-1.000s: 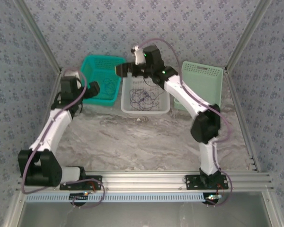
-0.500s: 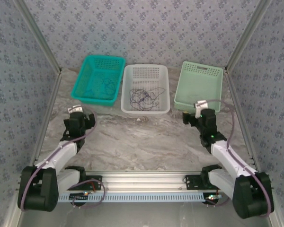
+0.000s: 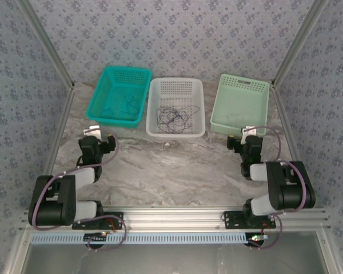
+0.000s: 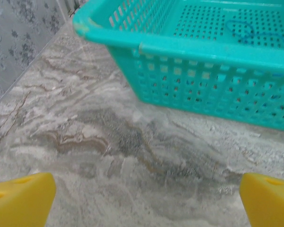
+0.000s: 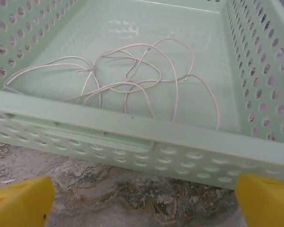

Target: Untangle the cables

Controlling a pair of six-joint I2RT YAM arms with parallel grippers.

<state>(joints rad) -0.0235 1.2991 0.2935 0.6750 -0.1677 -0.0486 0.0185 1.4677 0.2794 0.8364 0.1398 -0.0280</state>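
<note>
A tangle of thin dark cables (image 3: 172, 117) lies in the white basket (image 3: 154, 130) at the middle back. A few dark loops (image 3: 129, 103) rest in the teal basket (image 3: 103, 119); the left wrist view shows a blue cable (image 4: 241, 30) on that basket's floor. A pale cable (image 5: 132, 75) lies loosely looped in the light green basket (image 5: 132, 127). My left gripper (image 3: 107, 140) is open over bare table in front of the teal basket (image 4: 189, 49). My right gripper (image 3: 235, 140) is open just before the green basket's (image 3: 217, 117) near wall. Nothing sits between either pair of fingers.
The three baskets stand in a row at the back of the marble table (image 3: 171, 165). Patterned walls and slanted metal posts (image 3: 51, 54) close in both sides. Both arms are folded low near their bases by the front rail (image 3: 171, 217).
A second ago the right arm reached over the white basket and the left stood by the teal one. Both have pulled back and folded low at the front, grippers staying open.
</note>
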